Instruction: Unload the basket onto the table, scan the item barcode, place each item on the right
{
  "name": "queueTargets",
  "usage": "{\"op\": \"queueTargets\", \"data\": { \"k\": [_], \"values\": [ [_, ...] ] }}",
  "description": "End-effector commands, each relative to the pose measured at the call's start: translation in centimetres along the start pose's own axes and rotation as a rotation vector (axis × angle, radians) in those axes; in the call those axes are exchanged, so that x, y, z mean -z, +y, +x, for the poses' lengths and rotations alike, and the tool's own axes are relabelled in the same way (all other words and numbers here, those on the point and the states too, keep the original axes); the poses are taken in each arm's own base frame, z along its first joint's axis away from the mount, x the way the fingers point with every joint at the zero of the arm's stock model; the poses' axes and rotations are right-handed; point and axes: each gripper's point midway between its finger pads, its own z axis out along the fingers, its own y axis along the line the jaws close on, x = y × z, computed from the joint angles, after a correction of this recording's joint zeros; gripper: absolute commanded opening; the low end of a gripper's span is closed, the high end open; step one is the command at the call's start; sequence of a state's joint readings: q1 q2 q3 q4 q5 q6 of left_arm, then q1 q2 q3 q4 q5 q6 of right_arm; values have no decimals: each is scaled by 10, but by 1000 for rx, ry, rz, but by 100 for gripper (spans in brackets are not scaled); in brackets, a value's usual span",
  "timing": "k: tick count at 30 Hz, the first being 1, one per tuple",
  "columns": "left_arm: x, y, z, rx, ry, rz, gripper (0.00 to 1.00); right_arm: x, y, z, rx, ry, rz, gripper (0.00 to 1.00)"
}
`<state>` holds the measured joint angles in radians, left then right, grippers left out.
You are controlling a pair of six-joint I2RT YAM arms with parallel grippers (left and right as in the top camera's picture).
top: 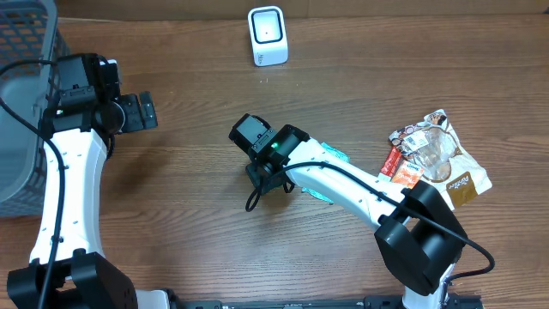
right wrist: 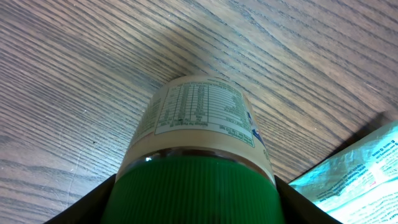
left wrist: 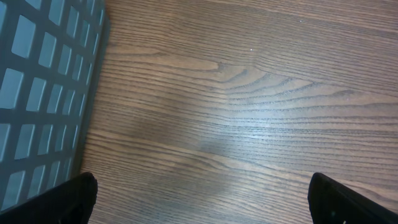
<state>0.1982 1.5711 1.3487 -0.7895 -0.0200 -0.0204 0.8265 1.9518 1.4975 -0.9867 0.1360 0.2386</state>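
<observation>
Overhead: a white scanner (top: 267, 36) stands at the top centre of the wooden desk (top: 197, 223). A grey mesh basket (top: 21, 103) fills the upper left corner. Just right of it, the left hand (top: 147, 112) hangs over bare desk with its jaws spread wide and nothing between them. The right arm (top: 343, 180) runs from the lower right to the middle of the frame, well below the scanner, and its wrist hides whatever is held underneath. A light blue packet (top: 333, 158) lies partly under that arm. Brown and white snack bags (top: 437, 159) sit at the right edge.

Left wrist: both black fingertips (left wrist: 74, 199) show in the bottom corners, far apart, over empty wood grain. The basket wall runs down the left side.

Right wrist: the right hand (right wrist: 196, 208) grips a jar (right wrist: 199, 118) by its green cap (right wrist: 196, 186), one finger pressed to each side of the cap. The cap faces the camera. A nutrition table is printed on the jar's pale label. The barcode is not in sight. The blue packet shows at the lower right.
</observation>
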Motion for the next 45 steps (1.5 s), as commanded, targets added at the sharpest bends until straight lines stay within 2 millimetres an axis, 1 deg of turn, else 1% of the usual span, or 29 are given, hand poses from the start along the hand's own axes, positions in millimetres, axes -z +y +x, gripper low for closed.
{"op": "queueTargets", "data": {
  "k": [1,7,13,16,18,19,21,24,28,29,31,33,35,37,40,41,45],
  "values": [
    [-1,-1,-2,8,-2,-1,100,3,-1,-2,9,-16,9,59],
    [-1,-1,-2,8,-2,-1,100,-2,-1,0,12,-3,13,59],
    [-1,-1,-2,8,-2,-1,100,-20,-6,6,8,44,30,59],
    [-1,-1,-2,8,-2,-1,100,-26,-9,7,3,55,34,63],
    [-1,-1,-2,8,-2,-1,100,-25,-9,3,-1,45,32,68],
    [-1,-1,-2,8,-2,-1,100,-24,-10,2,-4,41,31,74],
    [-1,-1,-2,8,-2,-1,100,-23,-12,-2,-10,33,31,76],
    [-1,-1,-2,8,-2,-1,100,-14,-19,-15,-23,5,33,81],
    [-1,-1,-2,8,-2,-1,100,7,-30,-36,-70,-46,25,86],
    [-1,-1,-2,8,-2,-1,100,20,-37,-46,-117,-73,20,86],
    [-1,-1,-2,8,-2,-1,100,34,-46,-54,-185,-97,16,86],
    [-1,-1,-2,8,-2,-1,100,50,-59,-58,-273,-116,14,89],
    [-1,-1,-2,8,-2,-1,100,60,-72,-57,-366,-120,9,100],
    [-1,-1,-2,8,-2,-1,100,63,-84,-51,-445,-95,-4,100],
    [-1,-1,-2,8,-2,-1,100,58,-104,-36,-506,-20,-13,100],
    [-1,-1,-2,8,-2,-1,99,54,-116,-26,-538,23,-11,98],
    [-1,-1,-2,8,-2,-1,100,38,-132,-4,-602,107,-28,88]
  ]
}}
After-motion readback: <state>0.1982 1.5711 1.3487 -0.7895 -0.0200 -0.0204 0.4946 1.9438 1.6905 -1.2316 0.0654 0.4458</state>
